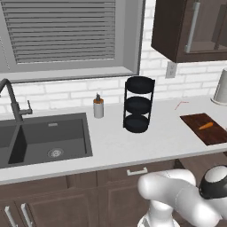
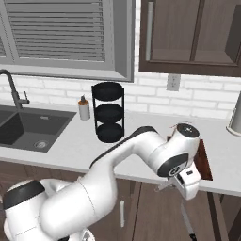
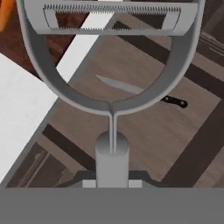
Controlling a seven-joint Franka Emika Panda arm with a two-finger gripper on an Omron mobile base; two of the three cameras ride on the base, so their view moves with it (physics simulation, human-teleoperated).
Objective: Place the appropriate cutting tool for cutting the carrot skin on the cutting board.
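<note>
My gripper (image 2: 184, 185) hangs just off the counter's front edge, in front of the lower cabinets, shut on the handle of a grey Y-shaped peeler (image 3: 112, 65). The peeler's serrated blade (image 3: 111, 19) points towards the counter. The dark reddish-brown cutting board (image 1: 208, 131) lies on the white counter at the right, with the small orange carrot (image 1: 205, 126) on it. In the right base view the arm covers most of the cutting board (image 2: 204, 162). The hand view catches a corner of the cutting board (image 3: 26, 37) and the carrot's end (image 3: 5, 15) at its top left.
A knife (image 3: 140, 89) with a black handle lies in the open drawer below the hand. On the counter stand a black three-tier rack (image 1: 138, 104), a soap dispenser (image 1: 98, 106) and a pale canister (image 1: 220, 86). The dark sink (image 1: 44, 137) is at the left.
</note>
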